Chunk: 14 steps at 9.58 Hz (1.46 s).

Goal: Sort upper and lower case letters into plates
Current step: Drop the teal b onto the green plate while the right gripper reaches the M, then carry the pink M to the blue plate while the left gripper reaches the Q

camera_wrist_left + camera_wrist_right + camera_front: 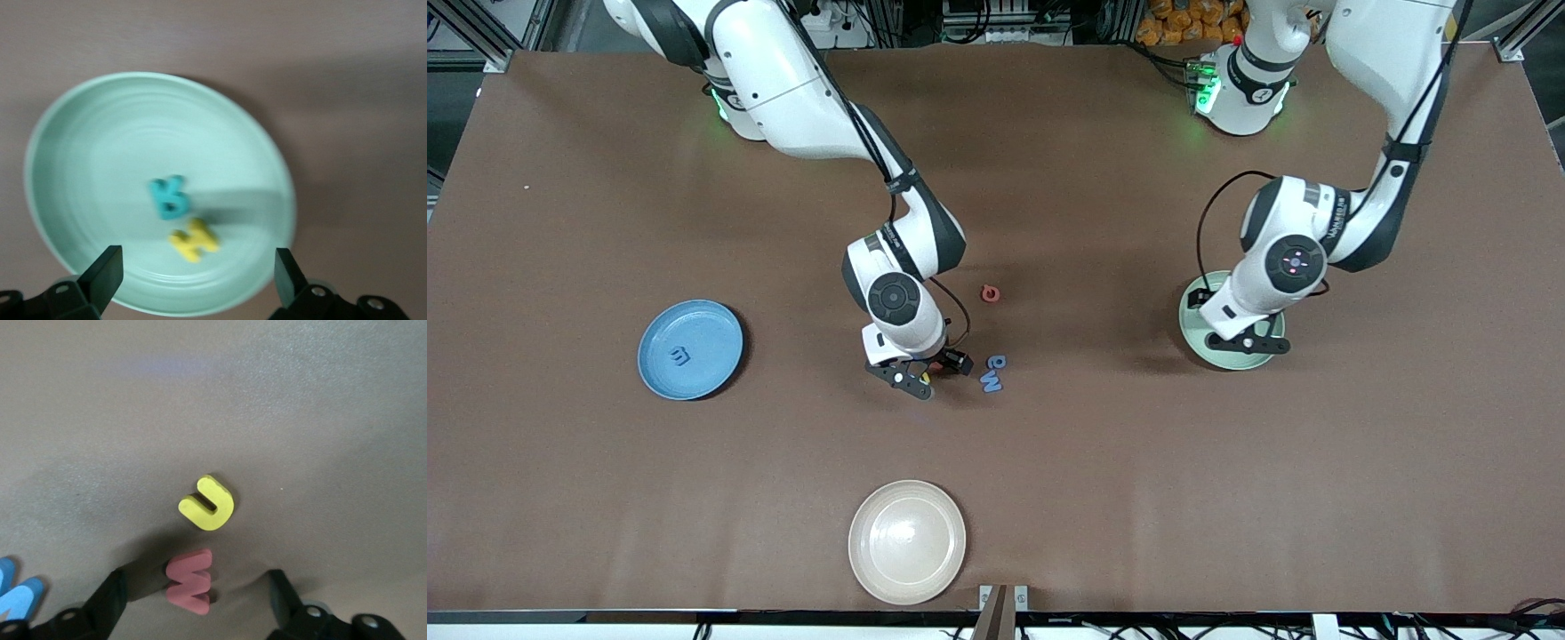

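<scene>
1. The letters are partly sorted. Two lie in the mint green plate (67,133): a teal letter (169,197) and a yellow letter (193,240), just beside each other near its middle. One blue letter (680,357) lies in the blue plate (660,375).
2. As I judge it, about five are left on the bare worktop (1227,498), clustered near its middle: a yellow u-shaped letter (207,503), a red-pink w-shaped letter (190,582) just beside it, a pale blue W-shaped letter (991,380) with a small blue letter (997,362) touching or nearly touching it, and a red-pink ring-like letter (990,293) a little farther from the front camera. So roughly a third looks done.
3. The letters are small, flat, thick-cut foam-like shapes with matte faces, each far smaller than a plate. Which are upper and which lower case is hard to tell for most.
4. The two sorting plates are shallow and round, well apart: the blue one toward the right arm's end, the mint one toward the left arm's end. A cream-white plate (907,542) sits nearest the front camera, with nothing in it.
5. The right pincer (193,600) hangs low over the central cluster, its fingers apart and straddling the red-pink w; it grips nothing yet.
6. The left pincer (199,277) hovers over the mint plate, fingers wide apart and empty, the two letters lying under it.
</scene>
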Tool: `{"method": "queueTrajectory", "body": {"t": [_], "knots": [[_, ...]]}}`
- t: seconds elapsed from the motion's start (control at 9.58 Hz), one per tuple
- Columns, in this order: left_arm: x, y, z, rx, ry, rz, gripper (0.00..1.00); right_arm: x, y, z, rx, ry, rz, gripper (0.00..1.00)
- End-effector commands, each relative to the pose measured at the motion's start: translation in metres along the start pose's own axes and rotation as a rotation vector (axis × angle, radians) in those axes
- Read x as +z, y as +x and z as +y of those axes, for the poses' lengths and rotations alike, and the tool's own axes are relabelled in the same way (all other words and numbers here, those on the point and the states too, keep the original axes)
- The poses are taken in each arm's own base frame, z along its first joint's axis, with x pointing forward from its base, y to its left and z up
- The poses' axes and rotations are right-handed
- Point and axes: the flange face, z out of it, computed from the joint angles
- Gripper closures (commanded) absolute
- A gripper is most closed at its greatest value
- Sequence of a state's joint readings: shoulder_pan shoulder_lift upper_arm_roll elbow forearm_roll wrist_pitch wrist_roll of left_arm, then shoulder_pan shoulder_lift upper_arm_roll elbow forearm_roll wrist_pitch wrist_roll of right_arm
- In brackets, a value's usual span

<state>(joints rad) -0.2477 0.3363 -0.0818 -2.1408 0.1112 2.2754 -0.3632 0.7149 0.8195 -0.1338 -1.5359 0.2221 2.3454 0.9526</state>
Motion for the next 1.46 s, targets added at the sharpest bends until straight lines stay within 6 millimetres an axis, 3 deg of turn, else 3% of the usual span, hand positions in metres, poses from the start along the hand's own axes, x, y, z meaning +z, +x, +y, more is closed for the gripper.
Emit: {"method": "queueTrajectory", "body": {"t": [0.0, 0.1, 0.31, 0.63, 0.73, 0.83, 0.94, 1.15, 1.36], "knots": [[-0.014, -0.002, 0.083, -0.149, -0.014, 0.042, 0.0, 0.002, -0.002, -0.009, 0.005, 0.04, 0.008, 1.0], [-0.025, -0.002, 0.117, -0.199, -0.046, 0.061, 0.0, 0.001, -0.004, -0.01, 0.003, 0.043, 0.006, 1.0], [-0.036, 0.009, 0.159, -0.21, -0.083, 0.089, 0.0, -0.005, -0.003, -0.011, -0.003, 0.048, 0.009, 1.0], [-0.04, -0.019, 0.232, -0.247, -0.183, 0.057, 0.0, -0.054, 0.025, -0.004, -0.035, 0.082, 0.019, 1.0], [-0.034, -0.026, 0.253, -0.296, -0.211, 0.051, 0.0, -0.078, 0.05, 0.014, -0.08, 0.067, 0.004, 1.0], [-0.033, -0.021, 0.276, -0.328, -0.232, 0.055, 0.0, -0.102, 0.079, 0.042, -0.153, 0.041, -0.032, 1.0], [-0.023, -0.027, 0.31, -0.347, -0.237, 0.048, 0.0, -0.123, 0.102, 0.07, -0.219, 0.022, -0.061, 1.0], [-0.007, -0.029, 0.349, -0.349, -0.244, 0.052, 0.0, -0.138, 0.146, 0.145, -0.345, -0.046, -0.103, 1.0], [0.005, -0.042, 0.367, -0.378, -0.21, 0.091, 0.0, -0.141, 0.188, 0.223, -0.498, -0.095, -0.144, 1.0]]}}
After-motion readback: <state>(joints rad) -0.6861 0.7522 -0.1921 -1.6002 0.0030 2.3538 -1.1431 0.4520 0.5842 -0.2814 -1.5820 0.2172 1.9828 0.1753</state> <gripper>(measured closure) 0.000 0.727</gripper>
